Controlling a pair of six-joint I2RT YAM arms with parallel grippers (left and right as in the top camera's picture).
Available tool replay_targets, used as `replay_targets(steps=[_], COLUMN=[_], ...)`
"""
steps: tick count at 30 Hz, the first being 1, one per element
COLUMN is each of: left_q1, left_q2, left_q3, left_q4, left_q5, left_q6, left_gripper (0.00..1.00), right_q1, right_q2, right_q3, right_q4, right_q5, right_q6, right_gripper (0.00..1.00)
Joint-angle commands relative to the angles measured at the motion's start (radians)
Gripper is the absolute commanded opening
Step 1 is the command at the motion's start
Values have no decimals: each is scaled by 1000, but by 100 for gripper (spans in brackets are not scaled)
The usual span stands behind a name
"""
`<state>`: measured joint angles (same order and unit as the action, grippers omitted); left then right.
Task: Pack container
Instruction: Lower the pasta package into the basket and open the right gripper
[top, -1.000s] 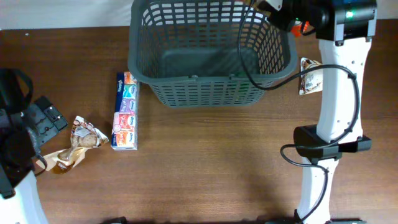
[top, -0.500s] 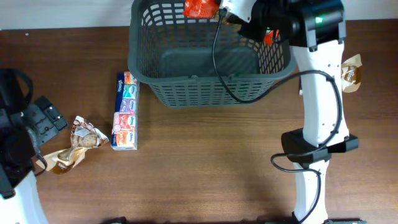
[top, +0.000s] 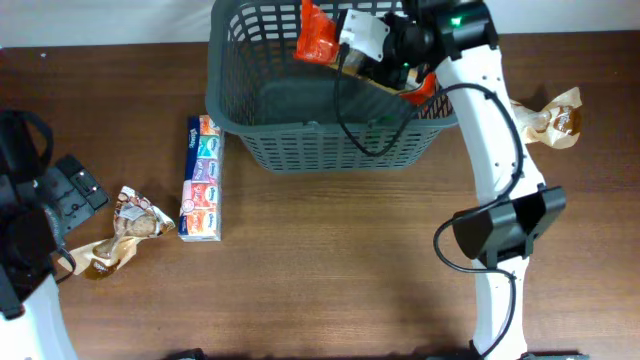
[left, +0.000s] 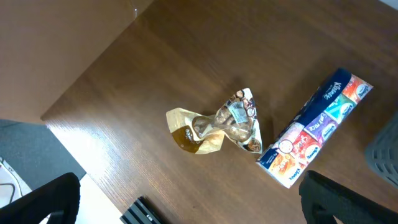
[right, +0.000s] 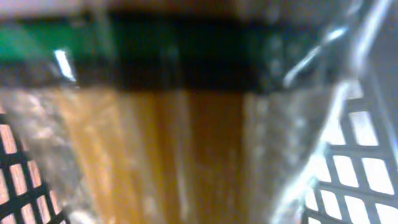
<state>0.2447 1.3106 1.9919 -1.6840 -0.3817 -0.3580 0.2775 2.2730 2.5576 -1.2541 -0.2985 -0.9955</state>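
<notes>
The dark grey shopping basket (top: 330, 150) stands on the wooden table (top: 330, 270), directly beneath the right gripper (top: 372, 62). That gripper's jaws are pinched nearly closed on a long clear packet (top: 318, 38) of yellow strands with red ends, held above the basket's inside. The left gripper (left: 186, 193) hangs spread wide and empty. A tissue multipack (top: 201, 180) and a crumpled snack bag (top: 128, 228) lie ahead of it, untouched.
</notes>
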Motion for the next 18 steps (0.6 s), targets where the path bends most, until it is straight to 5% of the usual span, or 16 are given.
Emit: replay_targets(steps=[1,13,18], left_q1=[7,7,7], left_q2=[-8,-8,-8], left_q3=[5,5,5], left_q4=[0,0,0], left_q5=[0,0,0], left_q6=[15,15,15], left_gripper=[99,99,99], right_q1=[-3,-3,-3], right_q2=[-39,-39,-39], right_q3=[-29,-186,-203], right_q4=[48,85,84], right_q5=[-9,-4,-4], right_q6=[1,2,9], right_gripper=[4,5,42])
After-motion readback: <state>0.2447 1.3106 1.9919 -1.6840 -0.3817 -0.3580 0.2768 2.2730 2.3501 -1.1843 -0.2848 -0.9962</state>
